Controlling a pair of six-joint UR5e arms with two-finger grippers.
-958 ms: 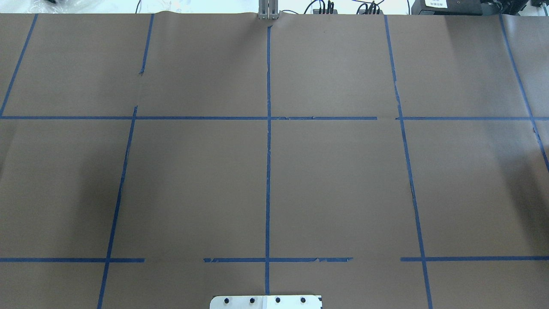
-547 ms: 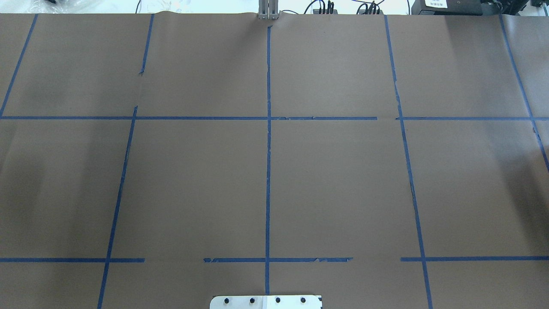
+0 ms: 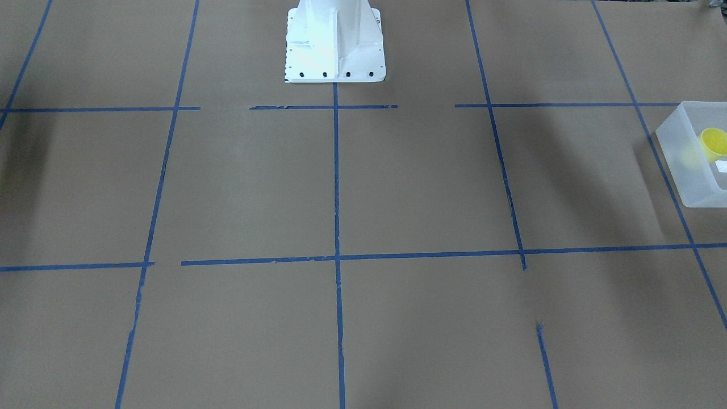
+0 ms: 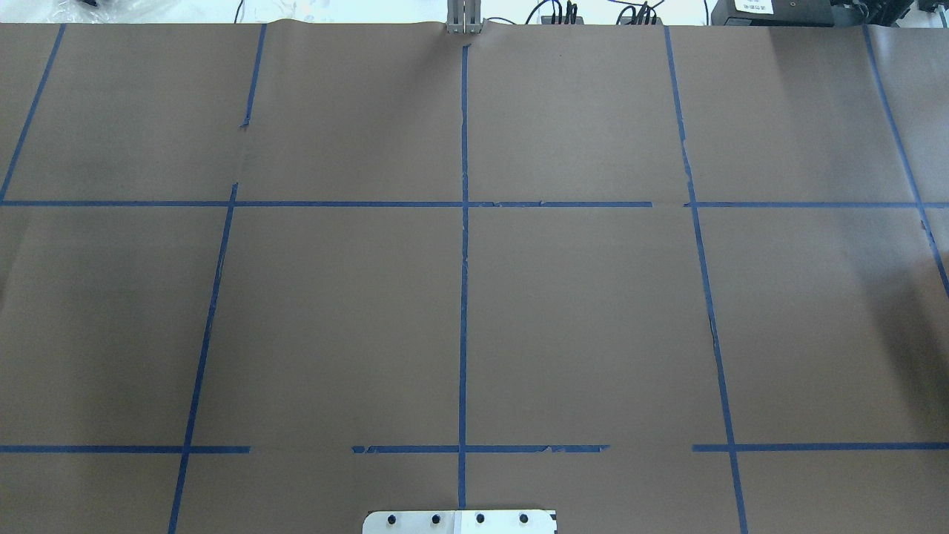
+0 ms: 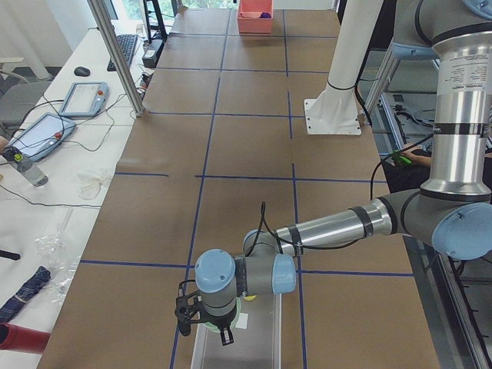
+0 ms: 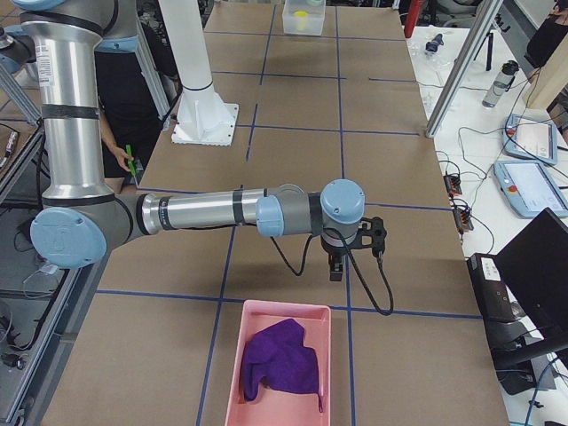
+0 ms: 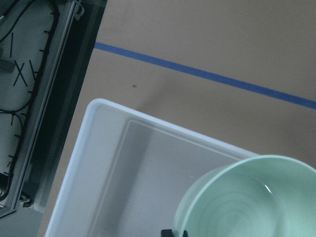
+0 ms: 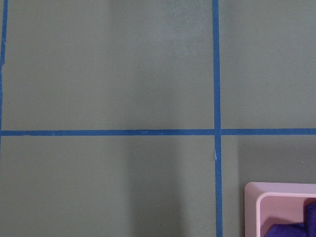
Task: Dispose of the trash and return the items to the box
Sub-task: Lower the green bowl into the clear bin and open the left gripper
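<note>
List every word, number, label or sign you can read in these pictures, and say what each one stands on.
No text is legible in any view.
"(unreadable)": small white label on the frosted bin, too small to read and possibly blank.
"(unreadable)": white sticker on the black device beyond the table's far edge, print blurred.
"(unreadable)": control tablets on the side desk, screens too small.
</note>
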